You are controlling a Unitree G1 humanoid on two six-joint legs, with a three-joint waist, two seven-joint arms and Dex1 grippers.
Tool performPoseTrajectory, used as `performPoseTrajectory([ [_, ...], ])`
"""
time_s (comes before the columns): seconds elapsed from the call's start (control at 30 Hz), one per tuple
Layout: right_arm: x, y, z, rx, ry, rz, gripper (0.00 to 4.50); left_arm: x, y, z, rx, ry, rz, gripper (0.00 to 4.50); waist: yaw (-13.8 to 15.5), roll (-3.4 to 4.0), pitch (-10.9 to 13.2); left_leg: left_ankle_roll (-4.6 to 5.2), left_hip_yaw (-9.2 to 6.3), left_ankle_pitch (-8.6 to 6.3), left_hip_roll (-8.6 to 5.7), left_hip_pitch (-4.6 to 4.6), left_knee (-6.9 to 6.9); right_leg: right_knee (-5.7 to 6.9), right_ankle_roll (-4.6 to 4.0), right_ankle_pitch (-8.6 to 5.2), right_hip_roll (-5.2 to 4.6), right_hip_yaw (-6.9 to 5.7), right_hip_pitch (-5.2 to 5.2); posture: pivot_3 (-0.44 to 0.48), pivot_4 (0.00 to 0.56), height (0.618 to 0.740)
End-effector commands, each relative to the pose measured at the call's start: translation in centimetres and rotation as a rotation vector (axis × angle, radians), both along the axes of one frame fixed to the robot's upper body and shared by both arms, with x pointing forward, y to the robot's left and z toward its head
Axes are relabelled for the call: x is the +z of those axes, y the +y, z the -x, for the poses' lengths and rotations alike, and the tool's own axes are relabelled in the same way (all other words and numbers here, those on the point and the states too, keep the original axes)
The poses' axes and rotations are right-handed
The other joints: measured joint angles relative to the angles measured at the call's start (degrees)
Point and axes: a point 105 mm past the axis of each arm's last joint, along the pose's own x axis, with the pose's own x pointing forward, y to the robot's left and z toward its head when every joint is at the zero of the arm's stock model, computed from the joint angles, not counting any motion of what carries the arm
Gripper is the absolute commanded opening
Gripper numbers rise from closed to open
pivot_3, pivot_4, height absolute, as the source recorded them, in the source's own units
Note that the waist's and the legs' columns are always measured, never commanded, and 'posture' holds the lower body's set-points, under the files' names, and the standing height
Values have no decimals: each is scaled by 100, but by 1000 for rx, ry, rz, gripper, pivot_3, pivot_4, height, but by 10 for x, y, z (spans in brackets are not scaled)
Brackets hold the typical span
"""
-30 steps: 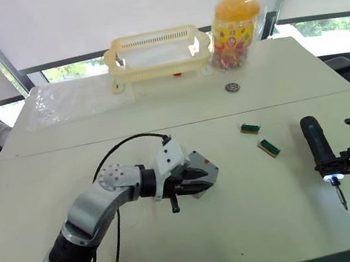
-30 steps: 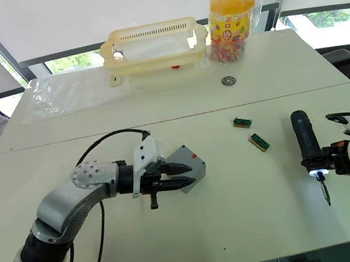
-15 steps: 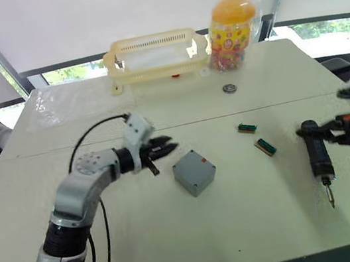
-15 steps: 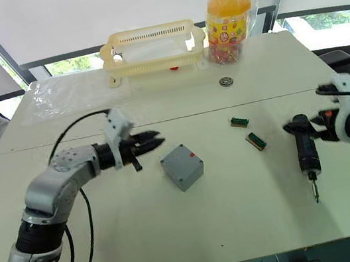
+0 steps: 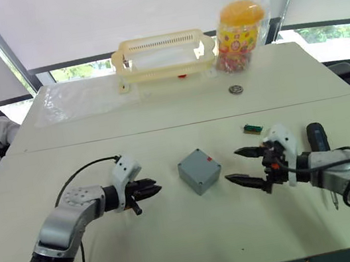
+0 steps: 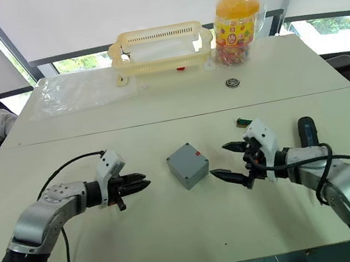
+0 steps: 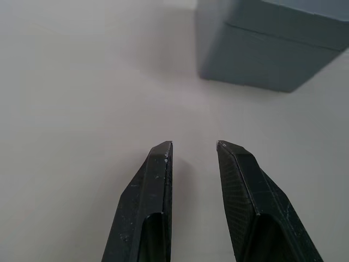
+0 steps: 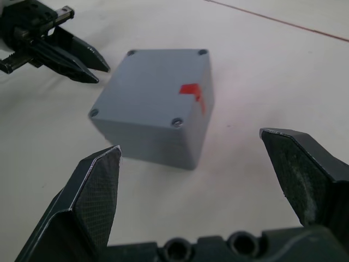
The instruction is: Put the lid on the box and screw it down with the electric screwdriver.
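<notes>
Right gripper (image 6: 228,161) is spread wide, fingers well apart and holding nothing, aimed at the grey box (image 6: 188,165) just beside it on the white table (image 6: 179,238). The right forearm lies low over the tabletop, reaching in from the robot's right. Opposite, the left gripper (image 6: 142,181) has its fingers only narrowly parted, also empty, tips pointing at the box from the other side with a clear gap of table between; the left arm is bent at the elbow, forearm low and level, a black cable looping over it. The box sits between the two grippers with the lid (image 8: 152,93) on top, a screw head at each corner and a small red mark near one edge. The electric screwdriver (image 5: 316,137) lies on the table beyond the right forearm, untouched. Near it, a small green bit strip (image 5: 251,128). At the far side stand a yellow basket (image 6: 162,51) and an orange-lidded jar (image 6: 233,21), its label too small to read.
</notes>
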Motion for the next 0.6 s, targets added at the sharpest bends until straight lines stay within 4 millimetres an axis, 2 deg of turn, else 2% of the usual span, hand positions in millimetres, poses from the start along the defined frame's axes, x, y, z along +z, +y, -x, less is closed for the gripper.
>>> performPoseTrajectory([
  [0.03, -1, 5, -2, 42, -42, 14, 4454, 4, -11, -4, -25, -51, 1, 1245, -6, -2, -1, 0, 0, 0, 2, 0, -1, 1, 5, 3, 2, 0, 0, 0, 150, 740],
  [0.43, -20, 38, -11, 126, -32, 10, 4454, -6, -35, -29, -61, -95, -9, 1245, -97, -3, -3, 0, -6, 2, 6, 1, -3, 17, 26, 15, 11, -5, -7, 0, 150, 740],
  [0.6, -20, 44, -2, 157, -13, -2, 4454, 0, -44, -42, -64, -130, -5, 1245, -103, -6, -6, -1, -10, 2, 0, 0, 1, 18, 33, 19, 9, -5, -3, 0, 150, 740],
])
